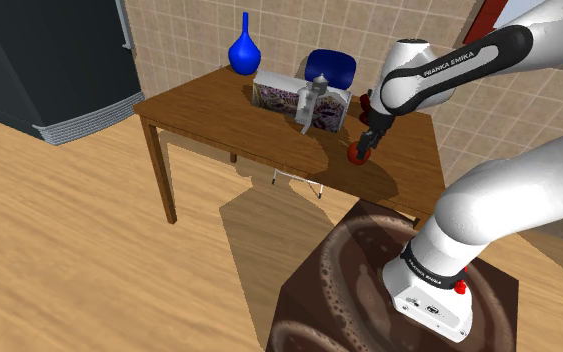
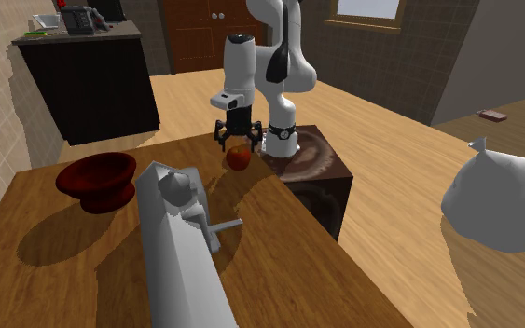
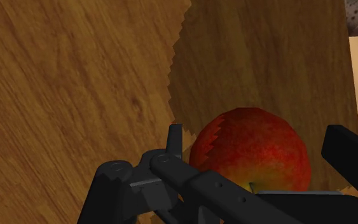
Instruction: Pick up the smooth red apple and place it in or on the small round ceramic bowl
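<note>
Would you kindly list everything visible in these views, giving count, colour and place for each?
apple: one, red with yellow patches, on the table near the edge by the stand
bowl: one, dark red, on the table, apart from the apple, toward the second exterior view's left
table: one, brown wood, in front of the stand
vase: one, blue, at the table's far edge in the shoulder view
box: one, purple-patterned face, mid-table
jug: one, grey, beside the box
chair: one, blue, behind the table
bag: one, white, on the floor
stand: one, mottled brown, beside the table
arm: one, white with dark joints, reaching over the table
jaws: one black pair, apart either side of the apple
</note>
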You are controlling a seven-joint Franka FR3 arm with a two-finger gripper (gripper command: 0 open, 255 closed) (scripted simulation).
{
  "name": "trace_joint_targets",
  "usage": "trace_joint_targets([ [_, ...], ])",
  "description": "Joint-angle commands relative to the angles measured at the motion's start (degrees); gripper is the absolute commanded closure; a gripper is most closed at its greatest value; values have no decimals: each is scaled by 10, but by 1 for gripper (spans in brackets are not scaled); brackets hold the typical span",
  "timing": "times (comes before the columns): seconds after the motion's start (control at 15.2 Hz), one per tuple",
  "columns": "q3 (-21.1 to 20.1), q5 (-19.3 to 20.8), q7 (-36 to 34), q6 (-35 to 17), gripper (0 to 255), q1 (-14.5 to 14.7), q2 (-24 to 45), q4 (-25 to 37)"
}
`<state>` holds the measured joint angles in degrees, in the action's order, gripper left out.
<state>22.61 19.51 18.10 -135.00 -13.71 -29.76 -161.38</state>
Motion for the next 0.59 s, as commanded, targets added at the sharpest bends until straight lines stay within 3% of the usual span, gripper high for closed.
trace_joint_targets([
  [0.0,0,0,0,-2,0,0,1,-1],
  [0.26,0,0,0,-2,0,0,1,-1],
  [0.33,0,0,0,-2,255,0,1,-1],
  [0.53,0,1,0,-2,255,0,1,-1],
])
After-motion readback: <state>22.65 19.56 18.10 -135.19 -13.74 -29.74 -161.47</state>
